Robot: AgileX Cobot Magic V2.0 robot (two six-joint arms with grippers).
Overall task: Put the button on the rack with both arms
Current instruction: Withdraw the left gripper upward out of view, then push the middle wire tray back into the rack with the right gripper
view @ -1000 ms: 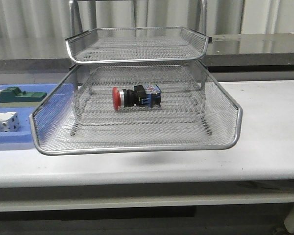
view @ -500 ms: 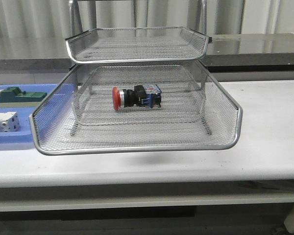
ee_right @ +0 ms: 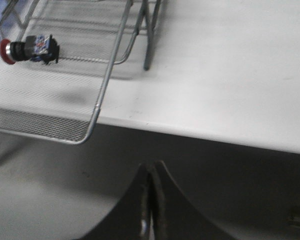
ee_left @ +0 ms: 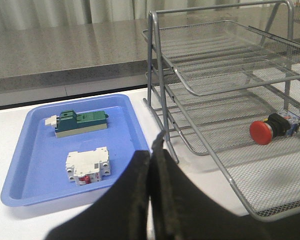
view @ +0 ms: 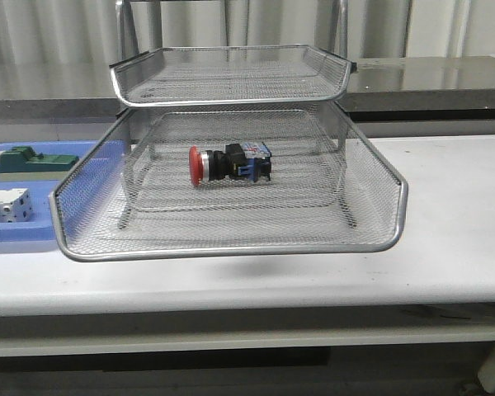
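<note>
1. Button (view: 229,163) lies on its side in the rack's (view: 231,239) lower tier, red cap toward the blue tray (view: 33,235);
2. Left end effector (ee_left: 151,197) pressed closed, empty;
3. Right end effector (ee_right: 150,207) likewise closed, empty.

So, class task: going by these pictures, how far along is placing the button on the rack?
Done: the button lies on its side in the rack's lowest tray. In hand: nothing; the left gripper and right gripper are both shut, empty and clear of the rack. Left: seemingly nothing.
</note>
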